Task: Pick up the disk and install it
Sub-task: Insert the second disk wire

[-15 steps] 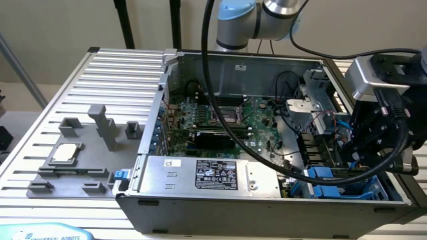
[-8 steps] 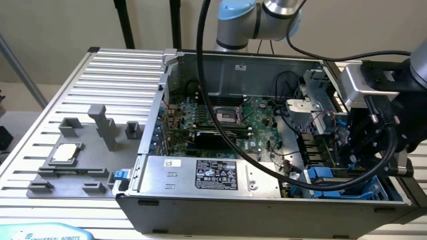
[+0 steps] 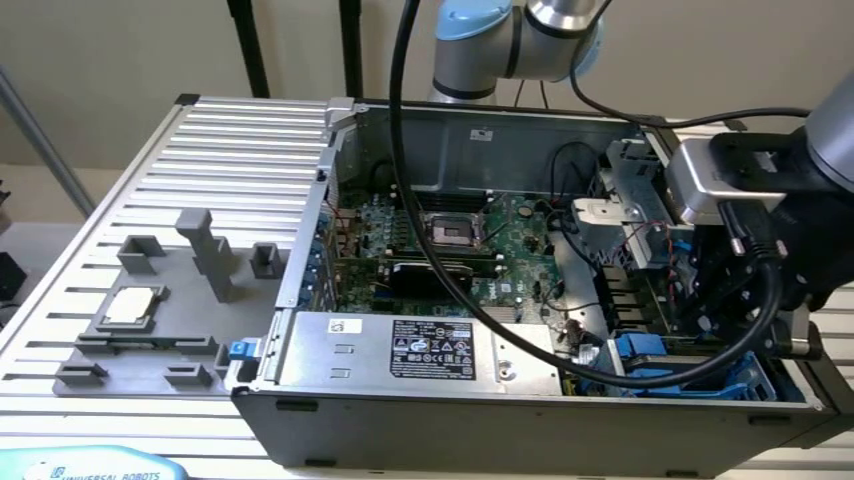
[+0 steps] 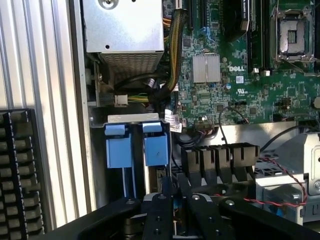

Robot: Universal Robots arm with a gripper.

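Observation:
My gripper [image 4: 175, 194] reaches down into the open computer case [image 3: 534, 420], at the drive bay [image 3: 667, 368] on the exterior view's right. Its dark fingers [image 4: 166, 192] stand close together. The disk [image 4: 159, 176] sits edge-on in the bay, a thin silver strip under a blue carrier tab [image 4: 155, 146], and runs down beside the fingertips, between which a bit of blue shows. In the exterior view the gripper [image 3: 714, 315] is a dark mass low over the bay, with its tips hidden behind the case parts.
A second blue carrier [image 4: 118, 146] sits beside the disk. The motherboard [image 3: 454, 250], power supply [image 3: 400, 345] and loose cables [image 4: 150, 92] crowd the case. On the slatted table [image 3: 214, 150], a grey fixture [image 3: 147, 335] holds a small silver chip [image 3: 134, 303].

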